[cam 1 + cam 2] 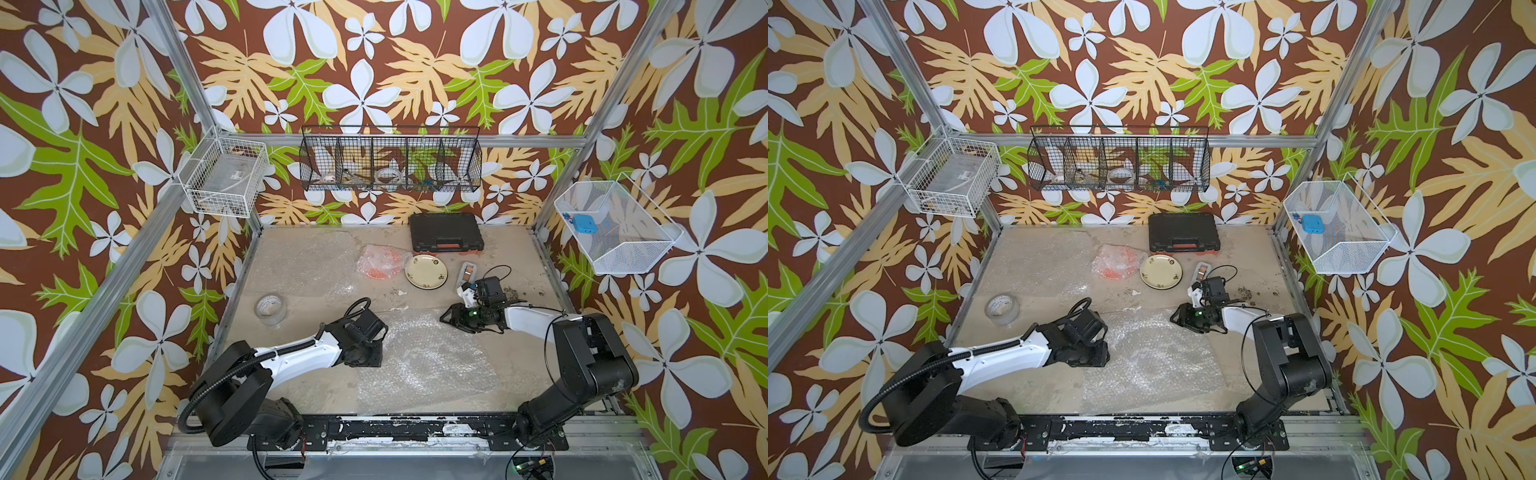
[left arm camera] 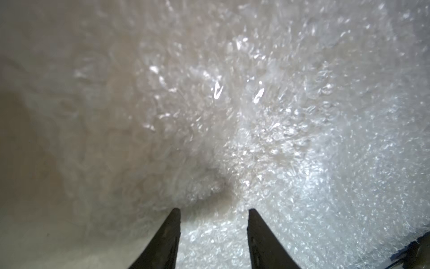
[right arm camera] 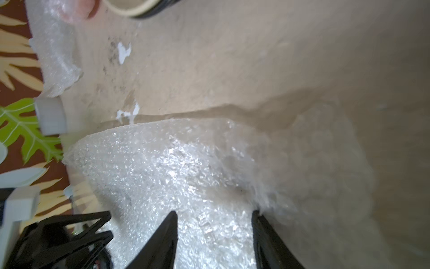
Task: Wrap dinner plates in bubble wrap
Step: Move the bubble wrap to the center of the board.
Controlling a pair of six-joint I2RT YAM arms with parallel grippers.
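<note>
**Grasping parts.** The left fingers (image 2: pixel 175 221) stand parted to a moderate gap with nothing clamped between them. They point down at the near sheet of bubble wrap (image 1: pixel 424 361), which fills the left wrist view between and beyond the tips. Contact with the plastic cannot be told. In both top views the arm's own wrist hides them.

The right fingers (image 3: pixel 173 220) are likewise parted to a moderate gap and hold nothing. The same sheet runs between them, its edge lies a little beyond the tips, and both fingers sit over the sheet. Whether the tips touch it cannot be told.

**Task items.** The near sheet lies slightly rumpled on the desk (image 1: pixel 519 262) and spans the space between the two pairs of fingers. A second sheet of bubble wrap (image 1: pixel 299 266) is spread well beyond the left fingers.

The orange plate (image 1: pixel 380 266), bundled in crumpled wrap, lies well beyond both pairs. The cream plate (image 1: pixel 427 271) lies uncovered just beside that bundle, beyond the right fingers and apart from them. In the right wrist view a black rim (image 3: pixel 162 7) shows beneath it; no more can be made out.

**Other items.** A tape roll (image 1: pixel 270 309) sits outboard of the left fingers, apart from the near sheet. A black case (image 1: pixel 446 232) lies beyond the cream plate at the back wall.
</note>
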